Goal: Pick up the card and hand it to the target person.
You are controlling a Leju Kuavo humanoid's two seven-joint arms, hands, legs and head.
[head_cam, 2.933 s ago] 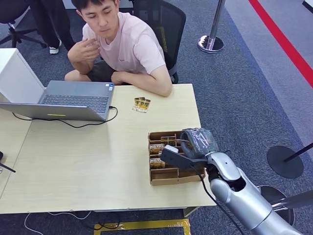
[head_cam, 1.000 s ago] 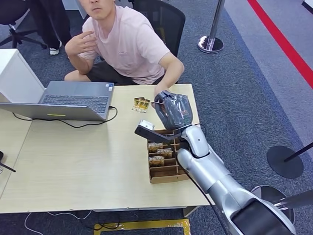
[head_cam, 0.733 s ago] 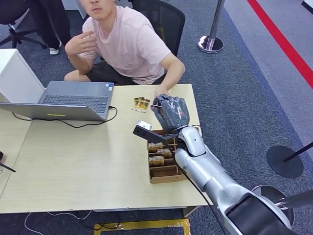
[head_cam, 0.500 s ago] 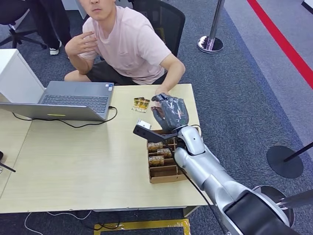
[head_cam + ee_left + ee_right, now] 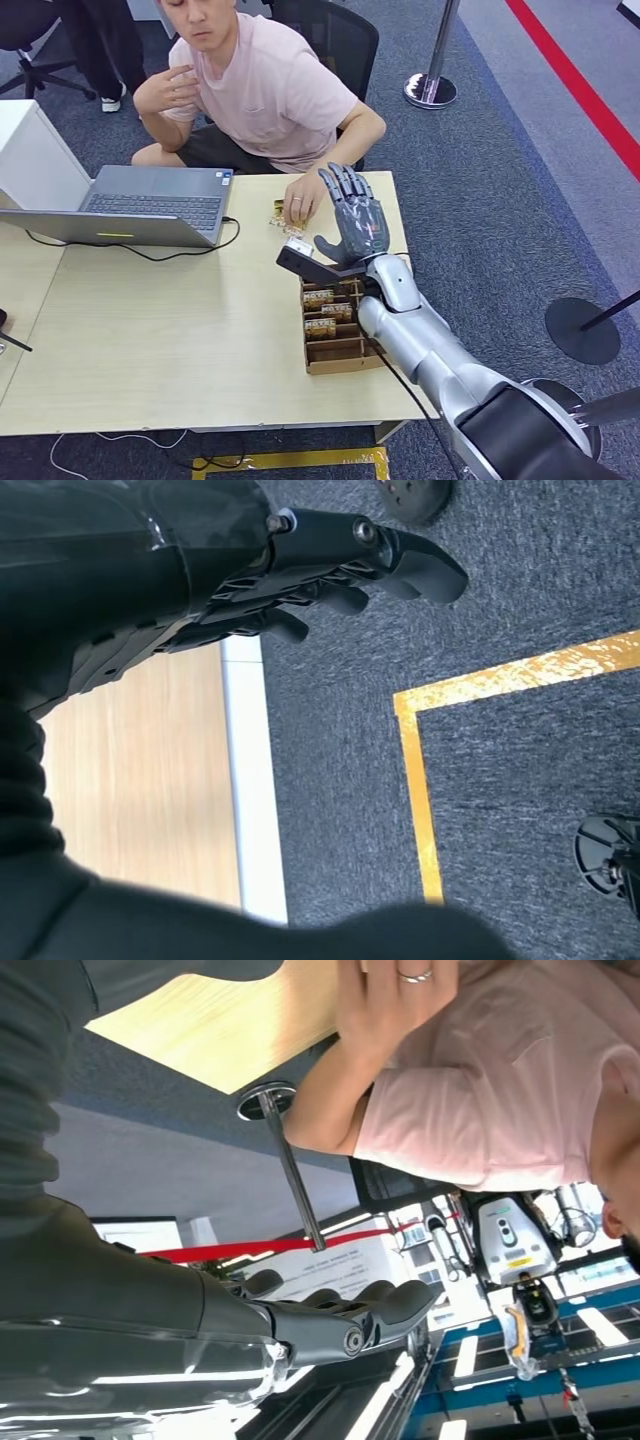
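Right robot hand (image 5: 356,215) raised over the desk (image 5: 189,330), fingers spread, holding nothing. Card (image 5: 283,216) lies on the desk just left of it, under the person's hand (image 5: 303,196). Left robot hand (image 5: 302,565) hangs by the floor, fingers loosely apart, holding nothing.

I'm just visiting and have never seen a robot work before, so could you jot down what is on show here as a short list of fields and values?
Right hand: dark many-fingered right hand, fingers spread, holding nothing, raised above the table
Left hand: left hand hanging over grey carpet beside the table edge, holding nothing
Person: seated person in a pink T-shirt, hand resting on the small gold-and-black cards
Box: brown cardboard divided box with more cards in its slots
Table: light wooden table
Other: open grey laptop
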